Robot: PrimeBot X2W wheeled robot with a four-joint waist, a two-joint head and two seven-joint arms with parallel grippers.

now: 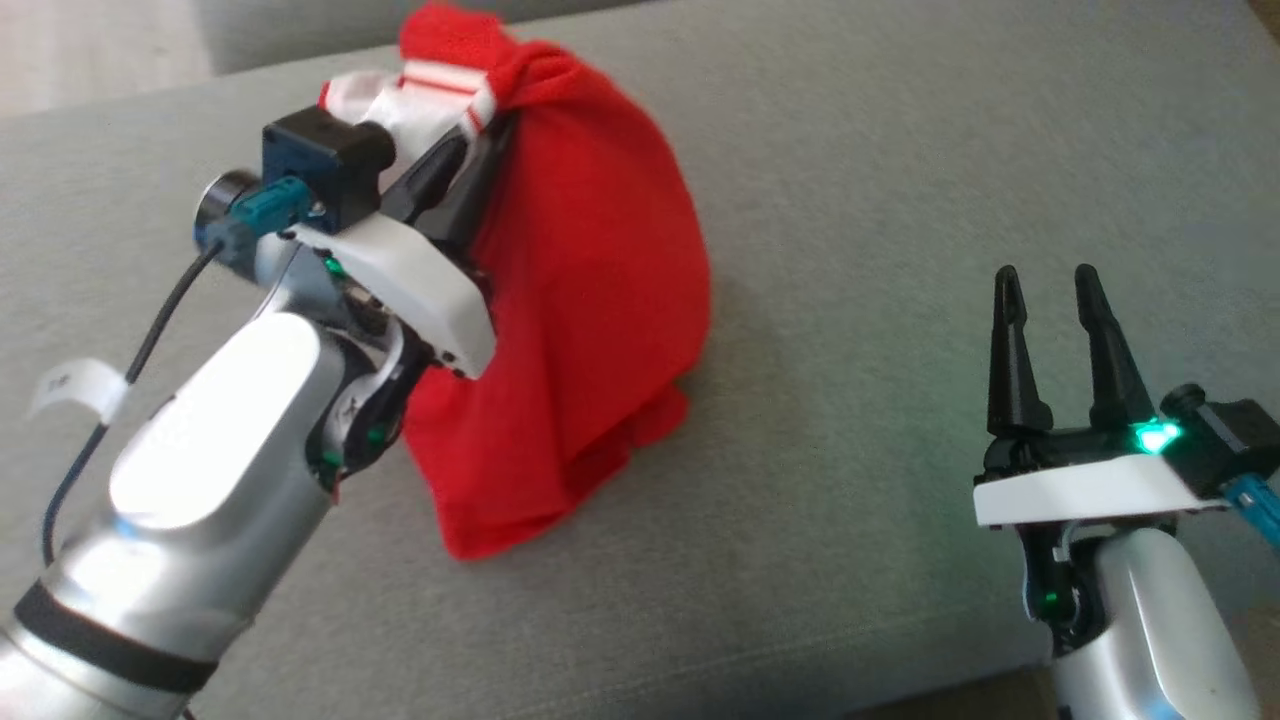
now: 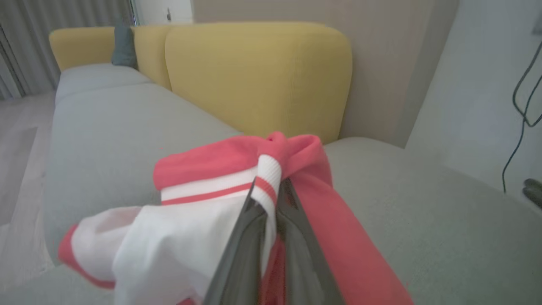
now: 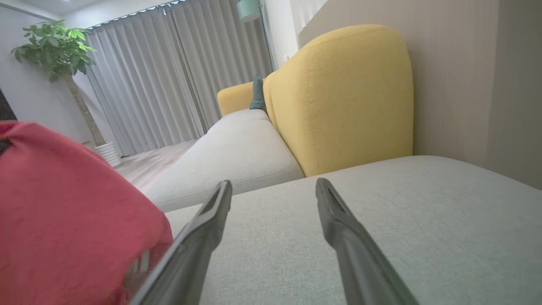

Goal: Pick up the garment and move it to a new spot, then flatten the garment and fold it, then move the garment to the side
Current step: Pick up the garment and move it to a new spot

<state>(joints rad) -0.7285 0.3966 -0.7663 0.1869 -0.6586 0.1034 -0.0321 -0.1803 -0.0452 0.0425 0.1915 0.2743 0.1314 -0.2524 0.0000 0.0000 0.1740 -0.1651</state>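
The garment (image 1: 590,270) is red with a white, red-striped trim. It hangs bunched from my left gripper (image 1: 480,125), its lower folds resting on the grey sofa seat (image 1: 880,180). In the left wrist view the left gripper (image 2: 271,186) is shut on the garment's (image 2: 211,161) white striped edge, with red cloth draped to the right of the fingers. My right gripper (image 1: 1045,275) stands open at the lower right, apart from the garment, nothing between its fingers. The right wrist view has the open right gripper (image 3: 273,186) above the seat and the garment (image 3: 63,203) at its left.
Yellow back cushions (image 2: 258,76) line the far side of the sofa. A second grey seat section (image 3: 237,144) extends toward grey curtains (image 3: 169,76) and a potted plant (image 3: 55,51). The seat's front edge (image 1: 800,670) runs near the bottom of the head view.
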